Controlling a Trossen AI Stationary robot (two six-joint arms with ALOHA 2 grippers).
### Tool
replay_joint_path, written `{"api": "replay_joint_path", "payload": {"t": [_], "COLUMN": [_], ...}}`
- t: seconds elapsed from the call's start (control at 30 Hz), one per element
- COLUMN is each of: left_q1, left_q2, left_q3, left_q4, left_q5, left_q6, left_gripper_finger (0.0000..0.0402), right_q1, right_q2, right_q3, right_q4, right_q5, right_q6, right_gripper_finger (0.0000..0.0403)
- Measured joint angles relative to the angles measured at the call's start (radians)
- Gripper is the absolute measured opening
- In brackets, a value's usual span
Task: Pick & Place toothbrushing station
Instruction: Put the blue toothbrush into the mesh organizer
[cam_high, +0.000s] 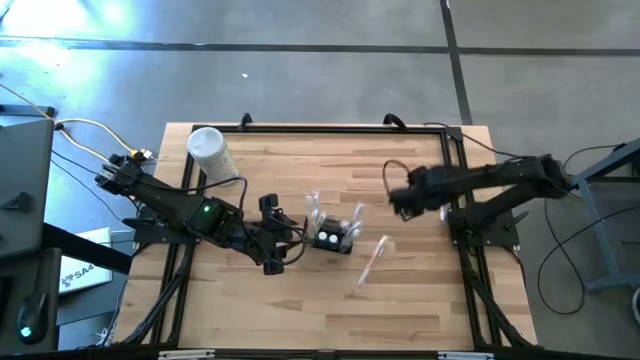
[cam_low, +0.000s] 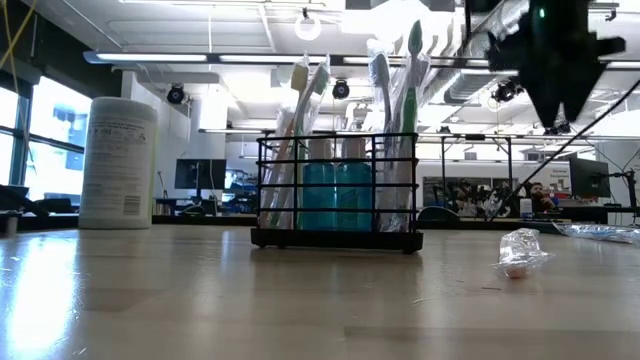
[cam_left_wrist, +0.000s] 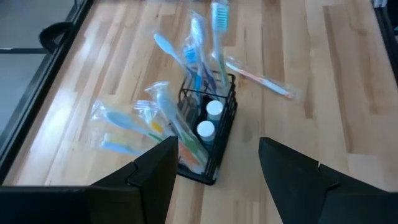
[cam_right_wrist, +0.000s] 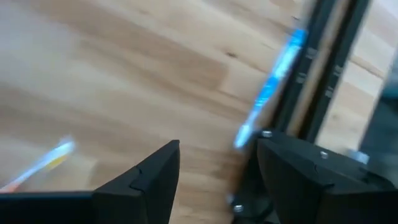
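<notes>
The toothbrushing station (cam_high: 332, 238) is a black wire holder with wrapped toothbrushes and two white-capped bottles in it. It stands upright on its base at the table's middle (cam_low: 337, 190). My left gripper (cam_high: 290, 245) hangs open just to its left, and the left wrist view looks past the open fingers (cam_left_wrist: 217, 168) at the station (cam_left_wrist: 211, 140). My right gripper (cam_high: 400, 205) is open above the table, right of the station, with nothing between its fingers (cam_right_wrist: 217, 168). The low view shows it (cam_low: 562, 115) high over the table.
A white lidded cylinder (cam_high: 210, 150) stands at the far left of the table. A loose wrapped toothbrush (cam_high: 372, 262) lies near and right of the station. Another blue one (cam_right_wrist: 273, 81) lies by the black rail at the table's right edge. The near half of the wooden table (cam_high: 300, 310) is otherwise bare.
</notes>
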Motion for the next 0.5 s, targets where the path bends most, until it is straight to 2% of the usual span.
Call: {"api": "replay_joint_path", "payload": {"t": [0.23,0.37,0.5], "left_q1": [0.0,0.0,0.0], "left_q2": [0.0,0.0,0.0], "left_q3": [0.0,0.0,0.0], "left_q4": [-0.013,-0.01,0.004], "left_q5": [0.015,0.015,0.009], "left_q6": [-0.004,-0.002,0.005], "left_gripper_finger": [0.0221,0.0221,0.0221], "right_q1": [-0.281,-0.377,-0.439], "right_q2": [-0.141,-0.203,-0.2], "right_q3": [-0.235,-0.343,-0.367], "right_q4": [0.033,0.156,0.254], "right_q5": [-0.055,-0.095,-0.081], "right_q6": [-0.081,-0.093,-0.131], "right_gripper_finger": [0.0207,0.0207,0.0207]}}
